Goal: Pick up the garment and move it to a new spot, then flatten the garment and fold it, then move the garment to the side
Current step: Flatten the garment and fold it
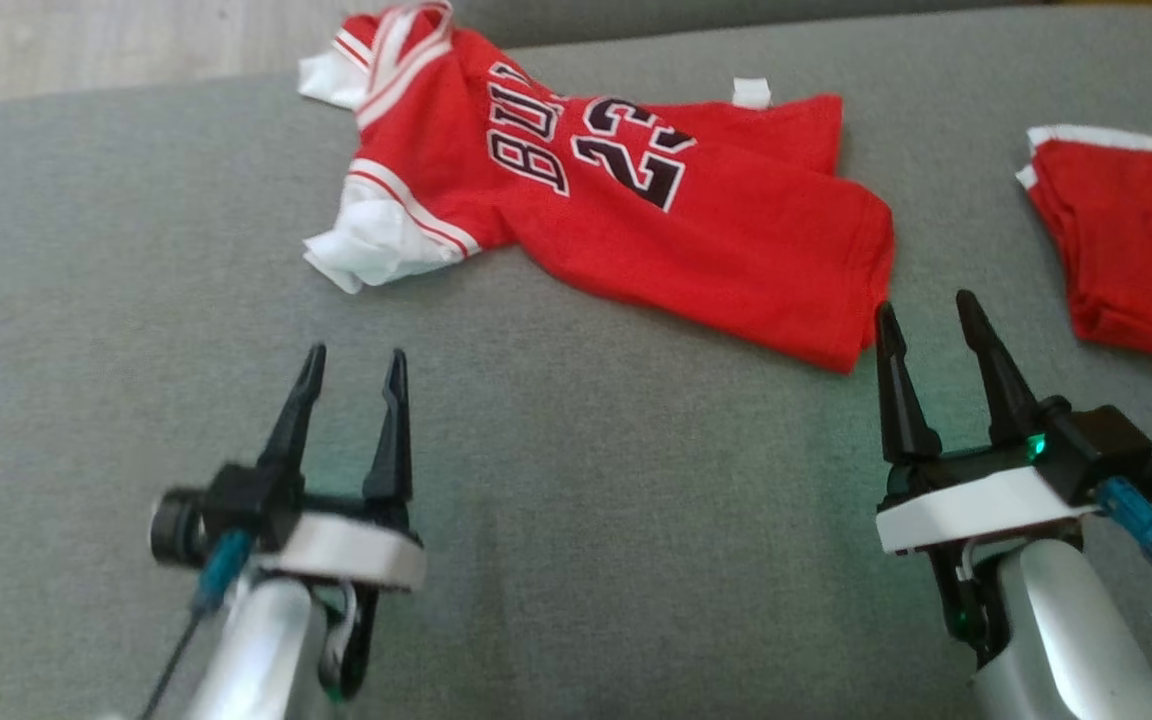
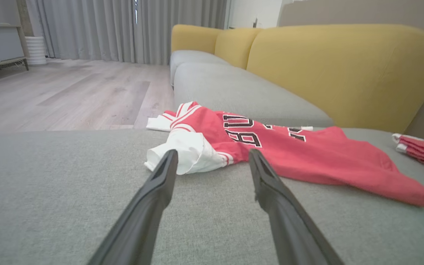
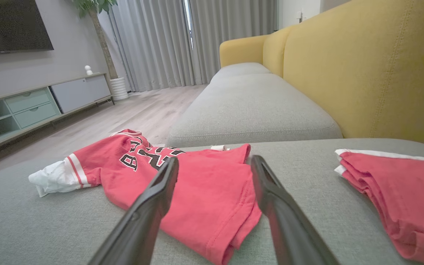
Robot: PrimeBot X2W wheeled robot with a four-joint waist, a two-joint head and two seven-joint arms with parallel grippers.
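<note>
left gripper (image 1: 357, 353) and right gripper (image 1: 924, 304) fingers apart, empty; jersey (image 1: 636, 215) lettering half hidden in folds, perhaps "bul"

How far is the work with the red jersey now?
Done: nothing yet, apparently; the jersey lies on the grey cushion. In hand: nothing; left gripper and right gripper are open, the right near the hem. Left: it is rumpled, so flattening, folding, moving aside.

Grey sofa seat (image 2: 234, 88), yellow backrest (image 2: 344, 73); pale wood floor (image 2: 68, 95), grey curtains (image 3: 153, 44) (daylight through gap), low media cabinet (image 3: 31, 106)
</note>
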